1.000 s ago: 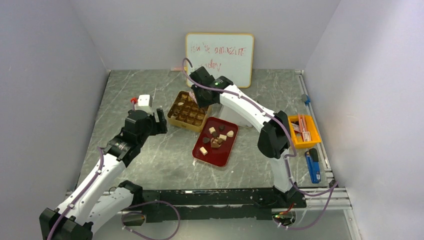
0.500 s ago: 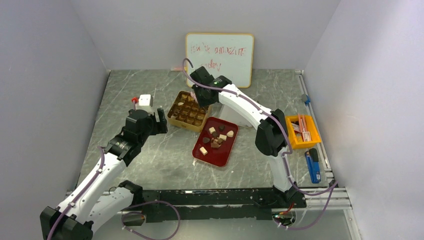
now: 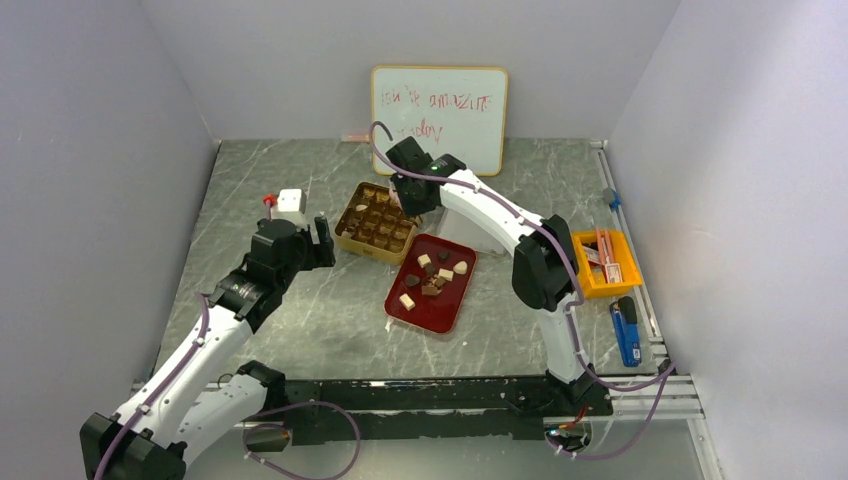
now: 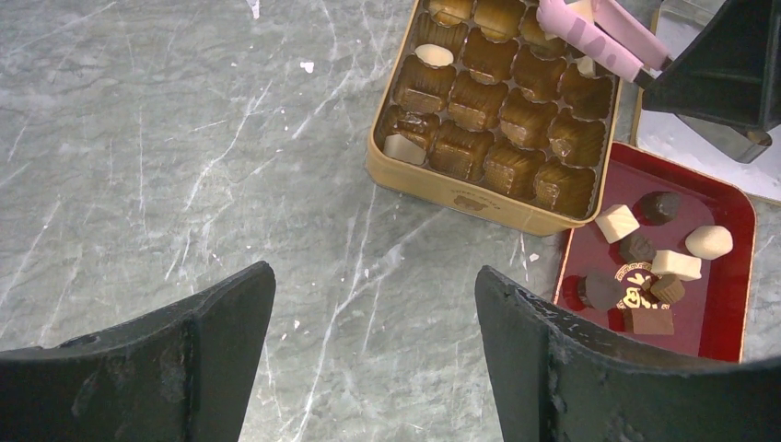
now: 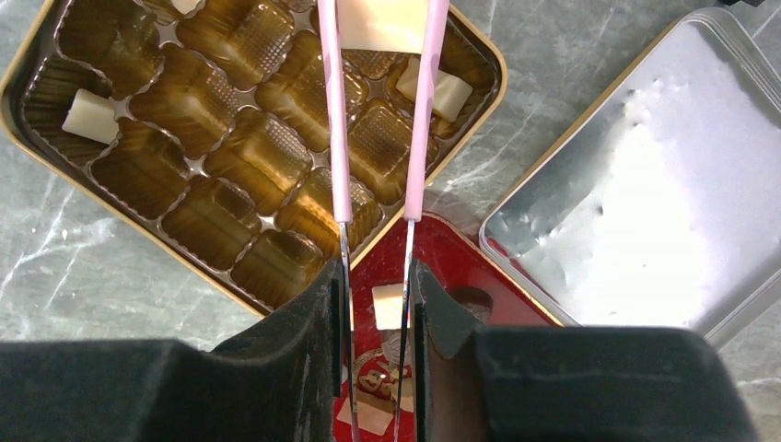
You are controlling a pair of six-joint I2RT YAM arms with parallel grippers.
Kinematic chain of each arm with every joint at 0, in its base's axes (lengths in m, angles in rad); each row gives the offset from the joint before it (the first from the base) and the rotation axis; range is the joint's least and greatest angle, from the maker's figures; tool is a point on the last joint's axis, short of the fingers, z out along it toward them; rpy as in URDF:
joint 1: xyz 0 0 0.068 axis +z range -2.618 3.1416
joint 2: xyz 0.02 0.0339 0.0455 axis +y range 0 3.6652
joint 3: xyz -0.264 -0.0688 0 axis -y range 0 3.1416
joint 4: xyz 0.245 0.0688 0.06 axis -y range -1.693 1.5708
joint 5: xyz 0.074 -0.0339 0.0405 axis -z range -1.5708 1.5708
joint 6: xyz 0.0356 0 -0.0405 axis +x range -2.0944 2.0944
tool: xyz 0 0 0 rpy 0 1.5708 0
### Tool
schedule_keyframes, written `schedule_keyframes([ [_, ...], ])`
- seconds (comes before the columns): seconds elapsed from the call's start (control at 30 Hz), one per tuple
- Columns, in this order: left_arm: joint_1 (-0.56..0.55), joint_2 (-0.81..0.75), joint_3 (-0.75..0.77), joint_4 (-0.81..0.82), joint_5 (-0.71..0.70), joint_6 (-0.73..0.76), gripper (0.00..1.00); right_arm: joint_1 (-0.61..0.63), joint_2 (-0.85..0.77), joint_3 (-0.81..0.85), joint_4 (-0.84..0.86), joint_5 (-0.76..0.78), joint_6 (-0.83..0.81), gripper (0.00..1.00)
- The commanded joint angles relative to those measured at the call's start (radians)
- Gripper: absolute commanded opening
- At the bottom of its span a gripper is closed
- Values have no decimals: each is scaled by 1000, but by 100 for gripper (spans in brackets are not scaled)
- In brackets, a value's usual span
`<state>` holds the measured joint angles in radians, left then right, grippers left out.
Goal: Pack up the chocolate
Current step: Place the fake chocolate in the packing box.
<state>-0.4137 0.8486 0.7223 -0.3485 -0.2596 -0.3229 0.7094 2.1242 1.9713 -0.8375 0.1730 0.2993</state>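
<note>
A gold tin (image 3: 365, 250) with a compartment liner sits at mid-table, and a few cream chocolates lie in its cells (image 4: 433, 55). A red tray (image 3: 425, 312) in front of it holds several loose chocolate pieces (image 3: 432, 280), dark, brown and cream. My right gripper (image 3: 408, 195) hovers over the tin's far right corner, shut on pink tweezers (image 5: 379, 110). A cream piece (image 5: 382, 23) sits between the tweezer arms over a far cell. My left gripper (image 4: 373, 276) is open and empty, above bare table left of the tin.
A silver lid (image 5: 635, 184) lies right of the tin. A whiteboard (image 3: 440, 105) stands at the back wall. An orange bin (image 3: 607, 262) and a blue stapler (image 3: 625, 335) are at the right edge. A small white object (image 3: 288, 205) sits behind my left gripper.
My right gripper with the tweezers has shifted slightly right over the tin's far edge. The left arm has not moved.
</note>
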Motion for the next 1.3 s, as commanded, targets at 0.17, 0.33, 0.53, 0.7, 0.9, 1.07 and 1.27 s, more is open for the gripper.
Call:
schedule_keyframes([
  [0.17,-4,-22,26,10,-3,-1,85,-7,-32,6,63,-16,-11,23],
  [0.33,-4,-29,26,6,-1,-5,85,-7,-31,13,59,-18,-14,29],
  [0.53,-4,-32,25,4,3,-8,84,-7,-40,5,61,-21,-11,34],
  [0.7,-4,-33,26,3,6,-10,85,-7,-47,-4,65,-23,-9,35],
  [0.9,-4,-37,25,2,9,-13,84,-8,-53,-16,71,-24,-6,37],
  [1.07,-4,-41,20,2,12,-15,84,-9,-53,-23,74,-26,-3,37],
  [1.27,-4,-40,20,3,12,-12,84,-8,-54,-24,80,-26,0,38],
])
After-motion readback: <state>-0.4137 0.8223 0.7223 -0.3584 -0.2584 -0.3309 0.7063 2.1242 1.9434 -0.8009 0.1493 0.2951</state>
